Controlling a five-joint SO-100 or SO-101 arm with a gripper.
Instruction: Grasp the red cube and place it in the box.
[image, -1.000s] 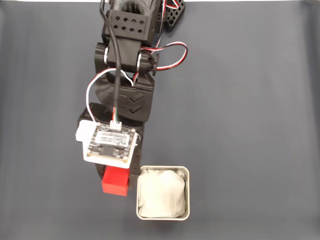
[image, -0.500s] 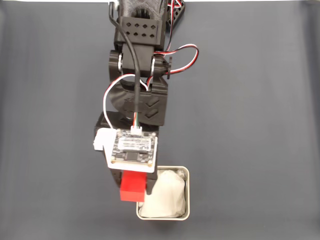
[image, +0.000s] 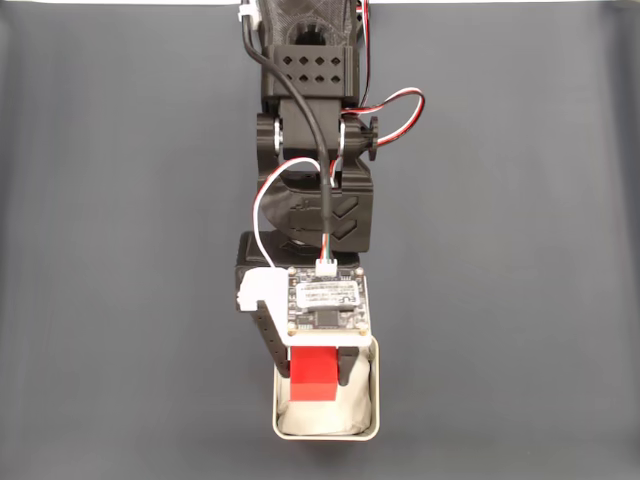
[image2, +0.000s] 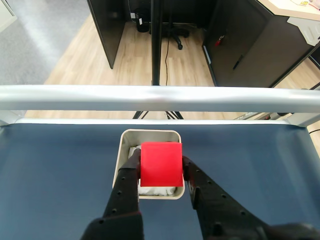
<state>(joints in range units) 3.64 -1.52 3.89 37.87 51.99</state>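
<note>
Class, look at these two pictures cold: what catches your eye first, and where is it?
The bright red cube, pinched between the black fingers of the gripper, sits mid-frame in the wrist view. Directly beneath it is the silver box with its white lining, on the dark blue-grey table.

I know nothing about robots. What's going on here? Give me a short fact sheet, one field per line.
Gripper: shut on the red cube
Red cube: held between the two black fingers, above the box
Box: silver tin with white lining, on the dark table
Table: dark mat
Cube released: not yet
Background: wooden floor beyond a metal rail, in the wrist view
</note>
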